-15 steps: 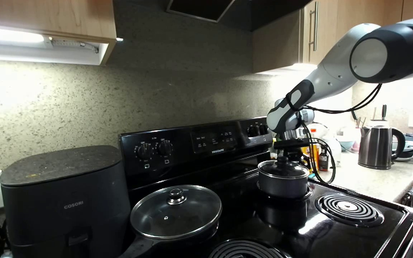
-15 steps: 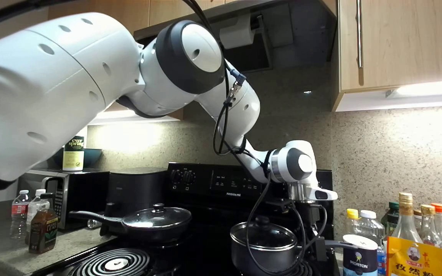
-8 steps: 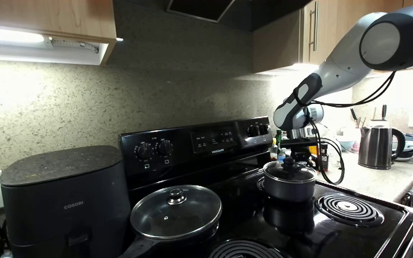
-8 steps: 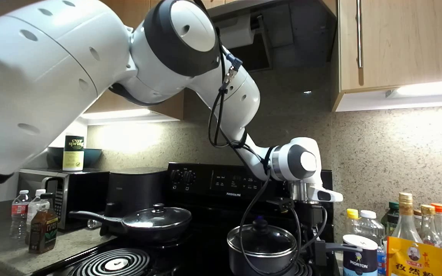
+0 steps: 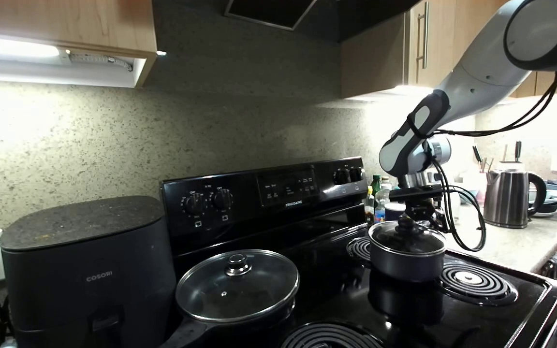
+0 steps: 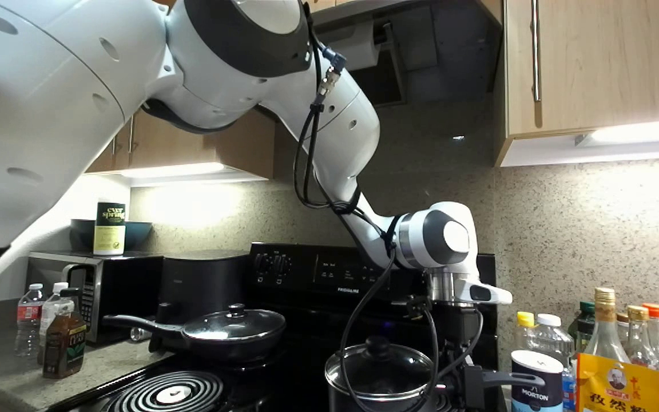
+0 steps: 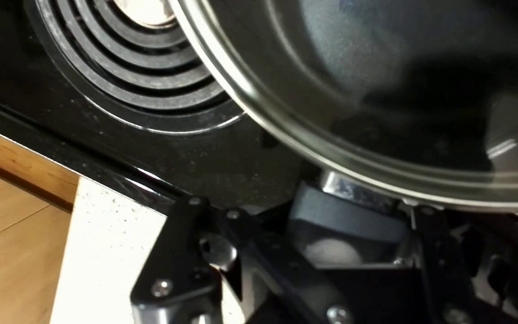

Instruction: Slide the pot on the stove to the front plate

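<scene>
The dark grey pot (image 5: 406,263) with its glass lid and dark knob stands on the black stove (image 5: 351,290), between the rear burner and the front plate (image 5: 476,284). The pot hides the near edge of that coil; I cannot tell whether it touches it. In the wrist view the lid (image 7: 376,67) fills the upper right, with the front plate (image 7: 151,81) at upper left. My gripper (image 7: 351,218) is around the pot's handle (image 7: 331,204) and looks shut on it. In an exterior view the handle (image 6: 512,379) sticks out past the gripper (image 6: 468,382).
A rear burner (image 5: 359,249) is partly uncovered behind the pot. A wide pan (image 5: 237,295) with a glass lid sits on another burner. A salt can (image 6: 537,383) and bottles stand close to the handle's end. A kettle (image 5: 510,198) stands on the counter. A cable loops beside the gripper.
The pot and gripper have moved together toward the stove's front, off the rear burner, which now shows more. The arm's upper links have shifted along with it.
</scene>
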Tool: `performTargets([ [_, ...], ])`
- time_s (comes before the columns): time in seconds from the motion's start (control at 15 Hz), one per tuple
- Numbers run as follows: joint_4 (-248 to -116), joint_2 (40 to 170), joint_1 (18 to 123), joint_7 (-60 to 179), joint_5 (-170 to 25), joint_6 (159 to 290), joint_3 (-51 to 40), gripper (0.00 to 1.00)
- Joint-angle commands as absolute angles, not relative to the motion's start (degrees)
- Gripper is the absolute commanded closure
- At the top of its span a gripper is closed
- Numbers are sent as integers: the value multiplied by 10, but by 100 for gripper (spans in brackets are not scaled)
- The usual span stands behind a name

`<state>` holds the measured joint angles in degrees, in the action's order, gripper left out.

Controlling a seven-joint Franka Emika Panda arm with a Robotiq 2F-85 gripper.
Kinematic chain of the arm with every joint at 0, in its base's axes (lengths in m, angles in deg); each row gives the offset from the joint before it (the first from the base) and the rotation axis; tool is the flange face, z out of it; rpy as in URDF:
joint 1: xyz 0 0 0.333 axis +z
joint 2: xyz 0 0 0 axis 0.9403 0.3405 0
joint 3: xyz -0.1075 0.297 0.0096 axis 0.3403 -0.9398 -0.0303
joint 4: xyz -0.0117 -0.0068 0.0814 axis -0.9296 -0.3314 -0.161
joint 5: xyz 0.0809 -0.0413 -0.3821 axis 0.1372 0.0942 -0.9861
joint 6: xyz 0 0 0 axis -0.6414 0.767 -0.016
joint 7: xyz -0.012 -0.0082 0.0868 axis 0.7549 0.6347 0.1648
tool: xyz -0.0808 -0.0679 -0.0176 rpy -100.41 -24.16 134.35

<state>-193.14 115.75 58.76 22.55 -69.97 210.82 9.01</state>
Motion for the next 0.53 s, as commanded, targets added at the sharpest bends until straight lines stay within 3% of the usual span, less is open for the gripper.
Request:
performTargets([
  [0.0, -1933, 1155, 586, 225, -702, 2107, 89, 100],
  [0.47, -1956, 1141, 573, 286, -665, 2093, 63, 99],
])
